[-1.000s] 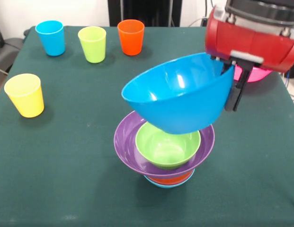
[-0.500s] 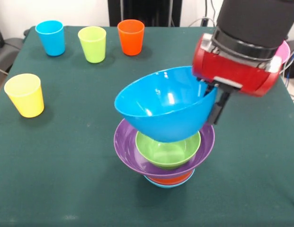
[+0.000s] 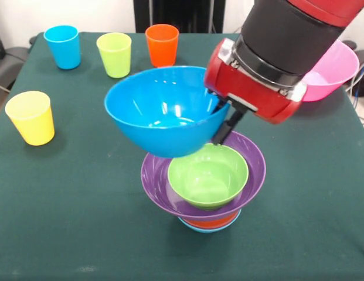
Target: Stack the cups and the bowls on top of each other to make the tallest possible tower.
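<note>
My gripper (image 3: 224,122) is shut on the right rim of the deep blue bowl (image 3: 161,114), holding it in the air, nearly level, just above and to the left of the tower. The tower has the green bowl (image 3: 208,177) sitting in the wide purple bowl (image 3: 161,186), over the orange bowl (image 3: 212,222) and the light-blue bowl (image 3: 200,228) at the bottom. One dark finger (image 3: 228,126) shows outside the blue bowl's wall. The blue cup (image 3: 63,47), lime green cup (image 3: 115,54) and orange cup (image 3: 162,45) stand in a row at the back left; the yellow cup (image 3: 31,117) stands at the left.
The large pink bowl (image 3: 333,71) sits at the back right, partly behind the red and black arm (image 3: 275,52). Green cloth covers the table (image 3: 82,205), whose left and right edges show at the picture's sides.
The gripper has carried the blue bowl leftward across the tower and levelled it from a tilt. The green bowl, partly covered before, now shows almost fully.
</note>
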